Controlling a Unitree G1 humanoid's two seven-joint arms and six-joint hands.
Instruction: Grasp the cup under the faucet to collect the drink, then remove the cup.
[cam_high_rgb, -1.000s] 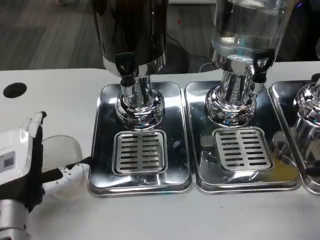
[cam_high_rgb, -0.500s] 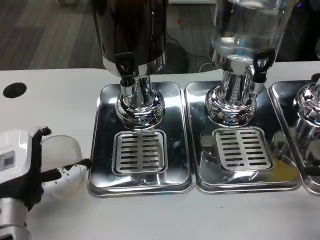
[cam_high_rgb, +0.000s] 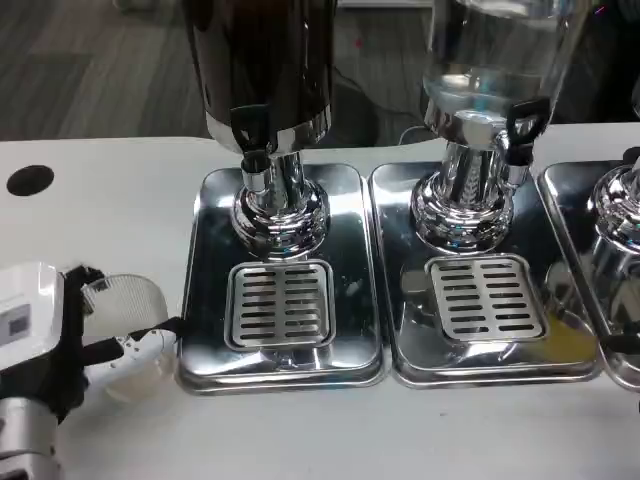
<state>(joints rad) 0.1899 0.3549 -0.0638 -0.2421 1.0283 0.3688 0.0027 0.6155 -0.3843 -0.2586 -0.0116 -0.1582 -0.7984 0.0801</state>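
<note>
- Holding the clear plastic cup (cam_high_rgb: 127, 305), the left hand (cam_high_rgb: 60, 335) sits to the left of the left drip tray (cam_high_rgb: 205, 300), its fingers (cam_high_rgb: 150, 340) wrapped around the cup's side.
- The cup looks about upright, its mouth facing up, and it appears empty; it is just beside the tray's left edge, not yet over it.
- The slotted grate (cam_high_rgb: 280, 305) in that tray lies below the black faucet (cam_high_rgb: 252, 140) of the dark dispenser (cam_high_rgb: 265, 60), so the cup has yet to travel rightward onto the grate.
- Risk: the tray's raised rim stands between cup and grate. Sliding the cup low could catch its base on that rim and tip it or pull it from the fingers.
- Risk: thin clear plastic likely gives under pressure. Too hard a squeeze could buckle the wall; too light a hold could let it slip once liquid adds weight.
- Risk: if the cup tilts or stops off-centre under the faucet, the drink could miss it and run into the grate.
- The clear dispenser (cam_high_rgb: 490, 60) stands over the tray to the right of the left tray, well apart from the cup.
</note>
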